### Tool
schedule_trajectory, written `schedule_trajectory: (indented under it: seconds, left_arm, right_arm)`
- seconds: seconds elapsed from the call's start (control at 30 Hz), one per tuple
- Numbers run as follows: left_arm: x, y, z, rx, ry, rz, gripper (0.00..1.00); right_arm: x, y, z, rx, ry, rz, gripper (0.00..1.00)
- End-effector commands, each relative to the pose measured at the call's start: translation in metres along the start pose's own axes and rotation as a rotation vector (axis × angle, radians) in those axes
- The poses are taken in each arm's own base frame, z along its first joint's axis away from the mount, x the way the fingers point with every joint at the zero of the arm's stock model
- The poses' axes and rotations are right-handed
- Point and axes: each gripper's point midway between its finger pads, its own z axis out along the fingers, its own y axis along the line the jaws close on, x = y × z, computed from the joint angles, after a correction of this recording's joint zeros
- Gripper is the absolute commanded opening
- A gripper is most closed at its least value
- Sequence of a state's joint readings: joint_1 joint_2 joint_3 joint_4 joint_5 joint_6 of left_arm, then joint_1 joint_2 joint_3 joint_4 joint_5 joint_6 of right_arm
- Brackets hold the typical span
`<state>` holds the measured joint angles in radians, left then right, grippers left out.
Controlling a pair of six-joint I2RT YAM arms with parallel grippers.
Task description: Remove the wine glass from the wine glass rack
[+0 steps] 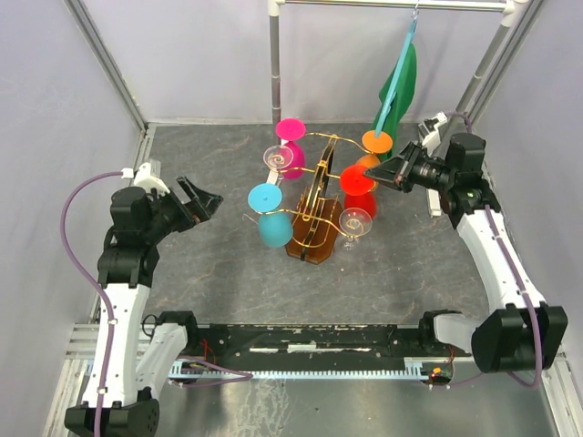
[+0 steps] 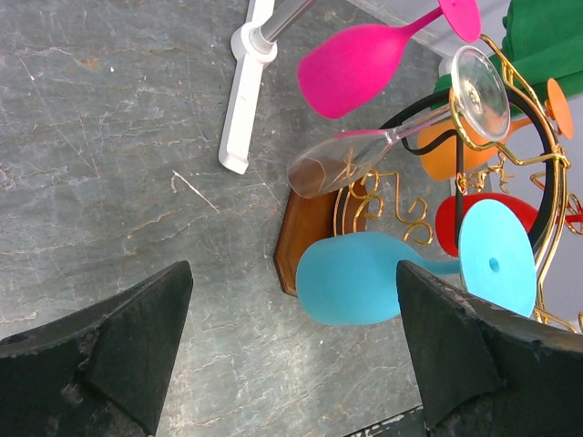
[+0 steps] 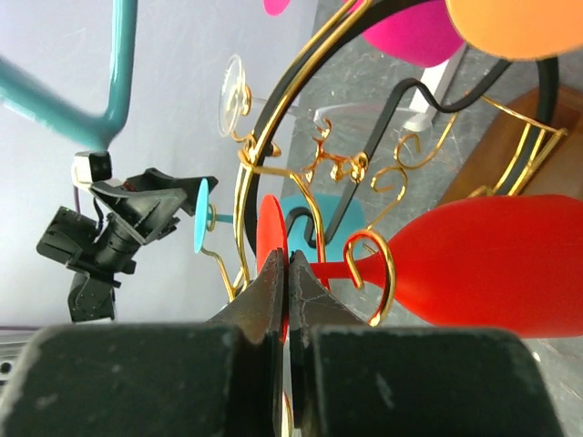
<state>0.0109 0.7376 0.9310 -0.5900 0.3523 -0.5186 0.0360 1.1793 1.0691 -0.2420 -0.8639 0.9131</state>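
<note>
The wine glass rack (image 1: 312,244), a brown wooden base with gold wire arms, stands mid-table with several glasses hanging upside down from it. The red wine glass (image 1: 362,202) hangs on its right side. My right gripper (image 1: 388,177) is beside it. In the right wrist view, the right gripper (image 3: 289,257) is shut on the edge of the round foot of the red wine glass (image 3: 492,264), whose stem sits in a gold curl. My left gripper (image 1: 206,202) hovers left of the rack, apart from it. In the left wrist view, the left gripper (image 2: 293,273) is open and faces the blue glass (image 2: 355,278).
Pink (image 1: 292,157), orange (image 1: 368,161), blue (image 1: 273,228) and two clear glasses (image 1: 354,221) also hang on the rack. Behind it stands a grey clothes rail (image 1: 275,64) with a green cloth (image 1: 401,86) on a hanger. The rail's white foot (image 2: 244,100) lies on the grey table.
</note>
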Motion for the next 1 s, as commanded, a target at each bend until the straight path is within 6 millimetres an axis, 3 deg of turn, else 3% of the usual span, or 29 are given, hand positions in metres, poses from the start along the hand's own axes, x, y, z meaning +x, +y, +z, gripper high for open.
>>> schedule_trajectory:
  seconds: [0.0, 0.23, 0.37, 0.5, 0.73, 0.97]
  left_arm:
    - [-0.007, -0.013, -0.003, 0.06, -0.024, 0.006, 0.99]
    - [-0.005, -0.013, -0.002, 0.061, -0.017, 0.003, 0.99]
    - [-0.006, -0.013, -0.002, 0.063, -0.021, 0.002, 0.99]
    - [-0.004, -0.011, -0.002, 0.057, -0.017, 0.004, 0.99]
    - [-0.002, -0.009, -0.002, 0.049, -0.011, -0.003, 0.99]
    - [-0.001, -0.007, -0.008, 0.03, -0.018, 0.013, 0.99]
  right_arm:
    - [-0.017, 0.026, 0.011, -0.115, -0.021, -0.038, 0.01]
    - [-0.045, 0.015, 0.018, -0.021, -0.098, -0.094, 0.01]
    - [-0.058, 0.01, 0.012, -0.004, -0.14, -0.089, 0.01]
    - [-0.065, -0.001, -0.008, 0.048, -0.184, -0.089, 0.01]
    - [-0.055, -0.009, -0.046, 0.121, -0.199, -0.111, 0.01]
    - [-0.042, -0.028, -0.094, 0.421, -0.254, -0.188, 0.01]
